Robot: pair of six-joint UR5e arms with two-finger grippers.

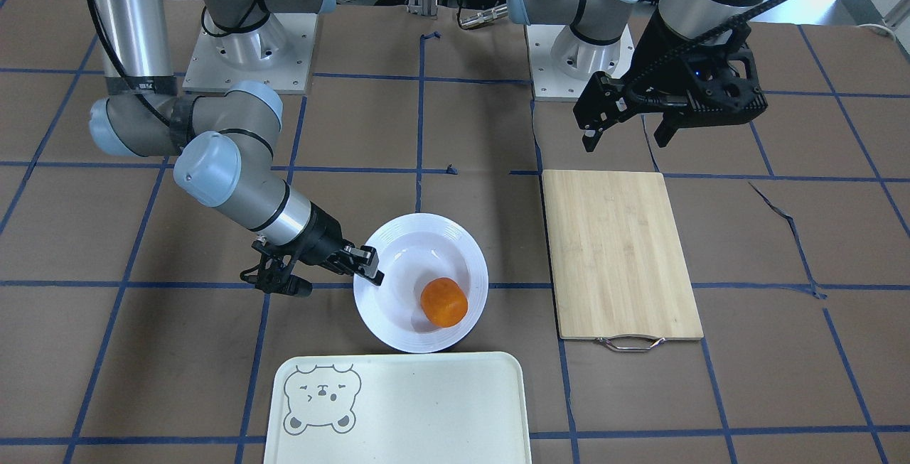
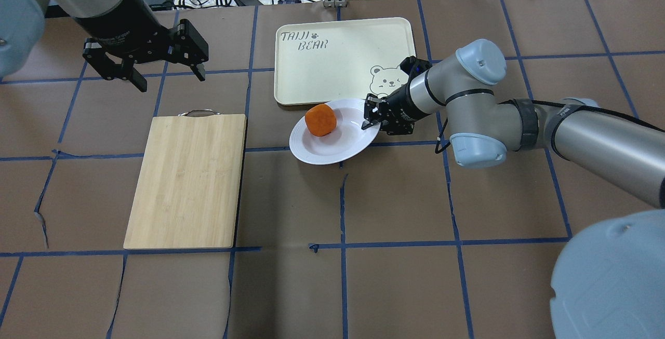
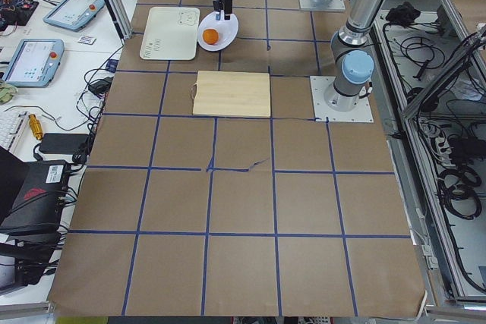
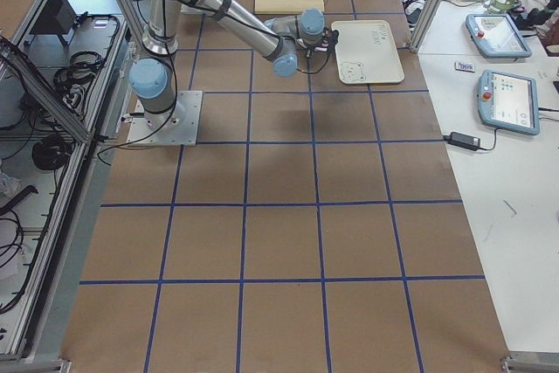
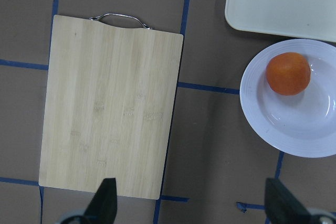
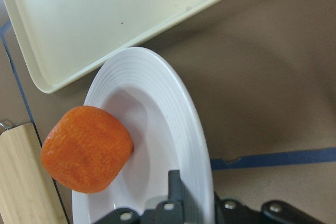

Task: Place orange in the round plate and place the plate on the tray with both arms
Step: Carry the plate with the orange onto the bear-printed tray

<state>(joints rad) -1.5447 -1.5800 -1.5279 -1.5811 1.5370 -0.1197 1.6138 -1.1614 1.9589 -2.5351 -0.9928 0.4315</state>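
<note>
The orange [image 1: 443, 302] [image 2: 320, 120] [image 6: 86, 148] lies in the white round plate [image 1: 412, 251] [image 2: 332, 147] [image 6: 157, 77], toward the tray side. My right gripper [image 1: 368, 265] [image 2: 370, 118] [image 6: 194, 203] is shut on the plate's ridged rim, on the side away from the cutting board. The plate looks slightly tilted. Its edge reaches the near edge of the cream tray [image 1: 398, 407] [image 2: 332, 58] [image 6: 105, 14]. My left gripper [image 1: 625, 137] [image 2: 169, 77] [image 5: 191, 203] hangs open and empty, high above the board, far from the plate [image 5: 294, 129] and the orange [image 5: 287, 73].
A bamboo cutting board [image 1: 618, 251] [image 2: 187, 178] [image 5: 110, 108] with a metal handle lies beside the plate, below my left gripper. Brown paper with blue tape lines covers the table. Tablets and cables sit on benches past the table's far edge.
</note>
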